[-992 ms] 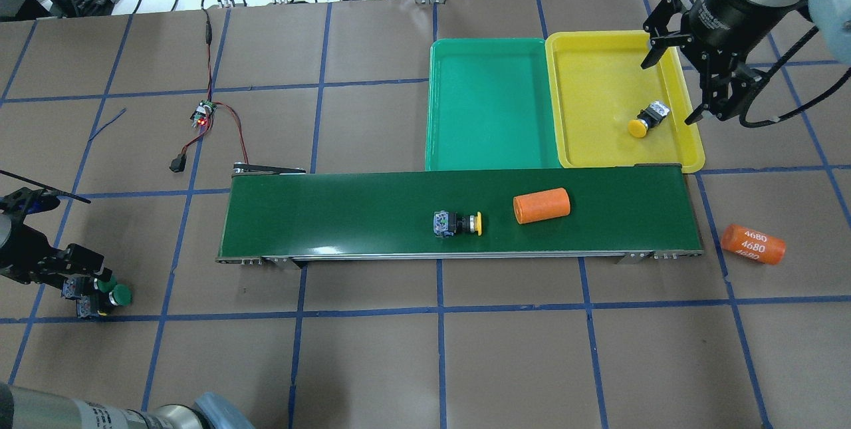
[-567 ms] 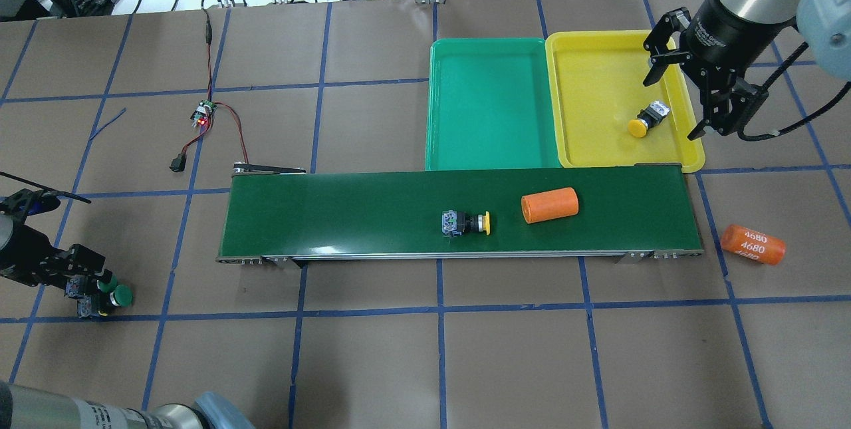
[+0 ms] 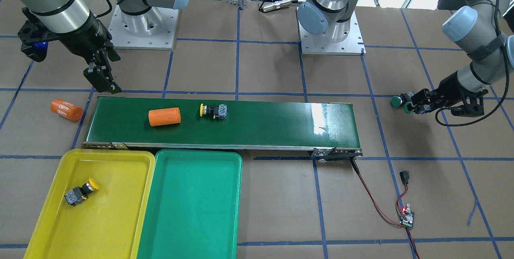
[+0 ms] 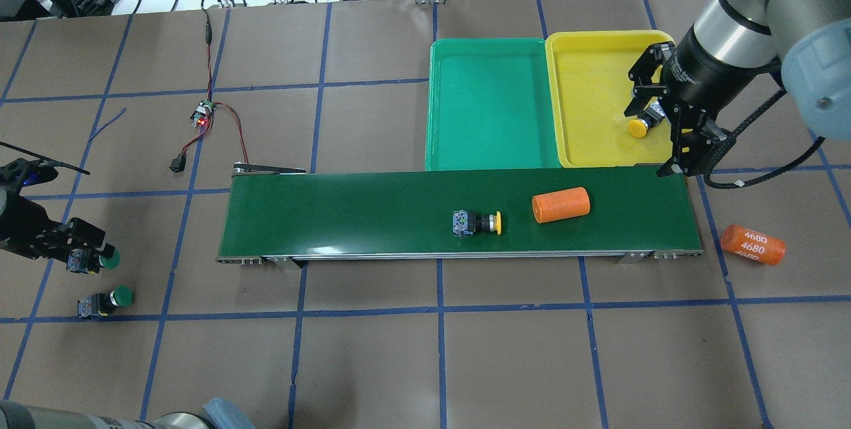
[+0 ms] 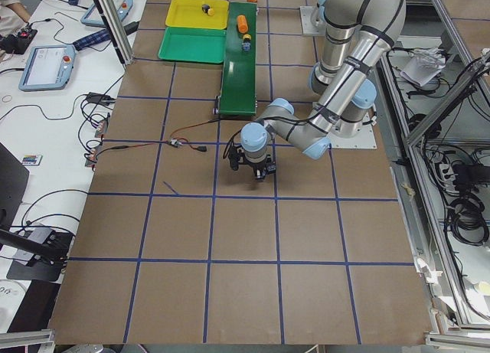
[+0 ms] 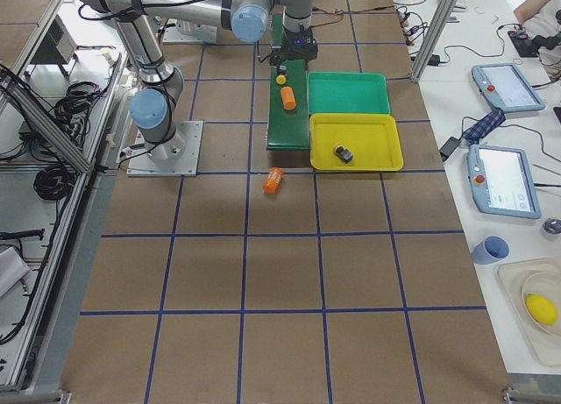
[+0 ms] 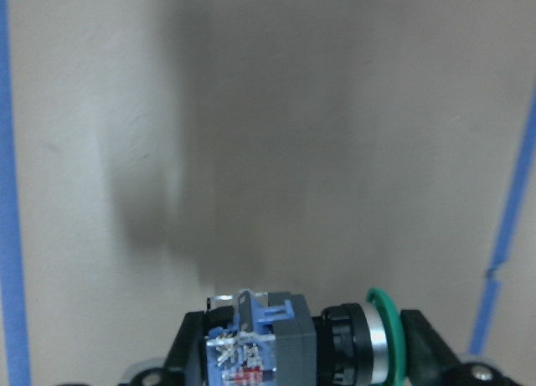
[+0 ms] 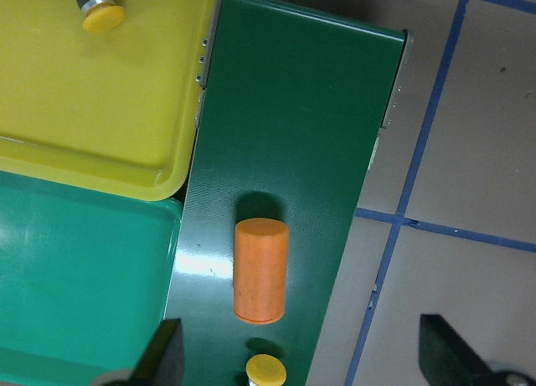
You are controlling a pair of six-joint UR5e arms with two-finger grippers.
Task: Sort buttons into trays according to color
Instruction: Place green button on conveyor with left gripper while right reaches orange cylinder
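My left gripper (image 4: 83, 257) is shut on a green button (image 4: 106, 258), held above the table at the left; the wrist view shows the button (image 7: 335, 352) between the fingers. The other green button (image 4: 110, 298) lies on the table just beside it. One yellow button (image 4: 479, 223) lies on the conveyor belt (image 4: 346, 216). Another yellow button (image 4: 639, 126) lies in the yellow tray (image 4: 592, 76). The green tray (image 4: 492, 103) holds nothing. My right gripper (image 4: 646, 143) is open and empty over the yellow tray's near right corner.
An orange cylinder (image 4: 560, 205) lies on the belt right of the yellow button. Another orange cylinder (image 4: 752, 243), marked 4680, lies on the table past the belt's right end. A small circuit board (image 4: 203, 114) with wires sits at the left rear.
My left gripper has lifted one green button away from the other. My right gripper has moved from the tray's far right side toward the belt. The belt carried button and cylinder rightward.
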